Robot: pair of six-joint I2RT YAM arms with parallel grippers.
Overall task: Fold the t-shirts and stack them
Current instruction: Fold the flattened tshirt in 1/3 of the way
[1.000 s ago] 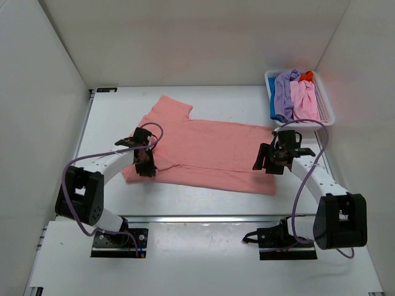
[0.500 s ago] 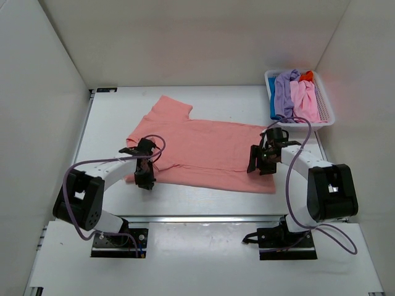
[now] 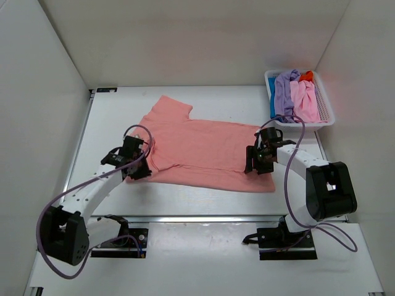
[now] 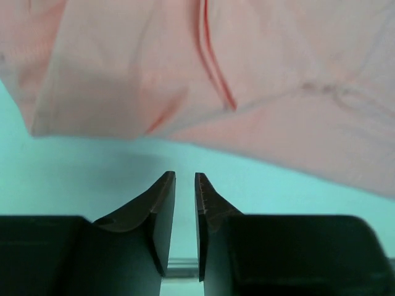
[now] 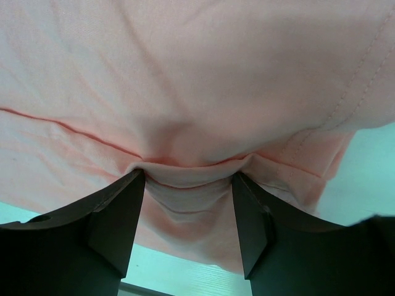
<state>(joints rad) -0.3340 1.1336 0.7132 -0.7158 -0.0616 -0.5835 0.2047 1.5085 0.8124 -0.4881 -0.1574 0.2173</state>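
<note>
A salmon-pink t-shirt (image 3: 203,148) lies spread flat on the white table, collar to the left. My left gripper (image 3: 139,169) is at its lower-left edge. In the left wrist view the gripper (image 4: 184,176) is shut and empty over bare table, just short of the shirt's edge (image 4: 247,61). My right gripper (image 3: 254,163) is on the shirt's right part. In the right wrist view it (image 5: 188,176) is open, with its fingertips (image 5: 133,185) pressed onto the shirt (image 5: 185,74) and a ridge of fabric bunched between them. Lavender (image 3: 284,89), light pink (image 3: 305,98), blue (image 3: 272,105) and orange-red (image 3: 307,76) shirts lie in a basket.
The white slotted basket (image 3: 308,123) stands at the back right, close behind my right arm. White walls close in the table on the left, back and right. A metal rail (image 3: 203,217) runs along the table's near edge.
My right gripper has moved left onto the shirt and bunched the fabric. My left gripper dipped to the shirt's lower-left edge, then drew back up and left as its arm swung out left.
</note>
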